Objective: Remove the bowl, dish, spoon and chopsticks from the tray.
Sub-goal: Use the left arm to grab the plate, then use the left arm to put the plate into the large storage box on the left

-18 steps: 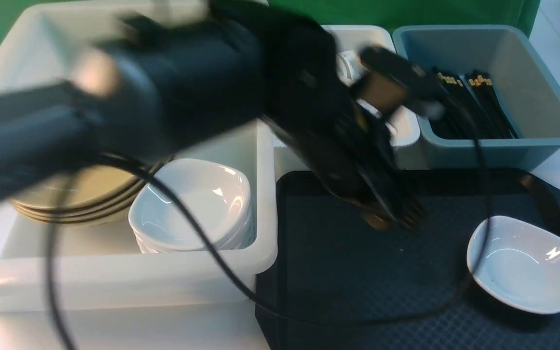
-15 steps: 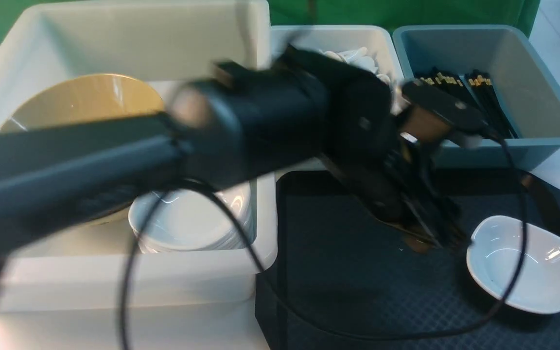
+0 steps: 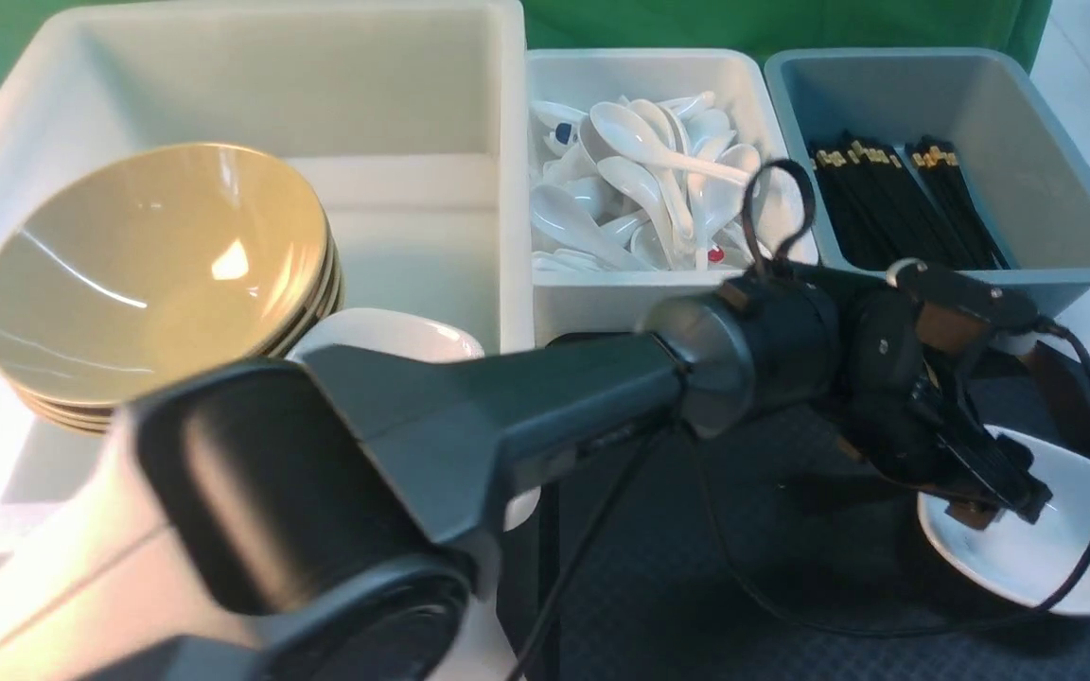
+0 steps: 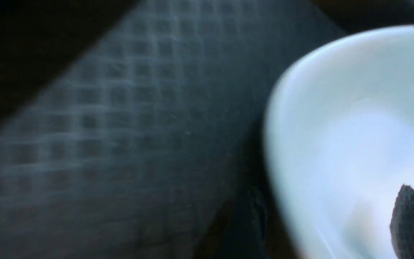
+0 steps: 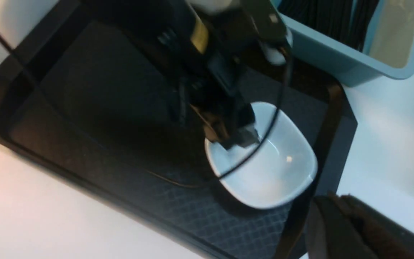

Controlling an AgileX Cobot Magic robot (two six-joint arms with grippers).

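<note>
The big white tub [image 3: 513, 189] on the left holds nested tan bowls [image 3: 157, 265]; right of it lies the black tray [image 3: 659, 586]. Beyond the tray, the grey-blue tub [image 3: 1061, 180] holds chopsticks [image 3: 905, 208]. The white dish [image 3: 1056, 567] sits toward the tray's right end. The left gripper [image 4: 327, 221] has its jaws spread astride the dish's rim, one finger over the hollow, the other outside. Closing too high could let the glossy wall slip free; pressing down off-centre could tip or skid the dish into the tray's edge. The drooping cable might snag it during lifting. The right gripper's [image 5: 343, 223] jaws are nearly shut.
</note>
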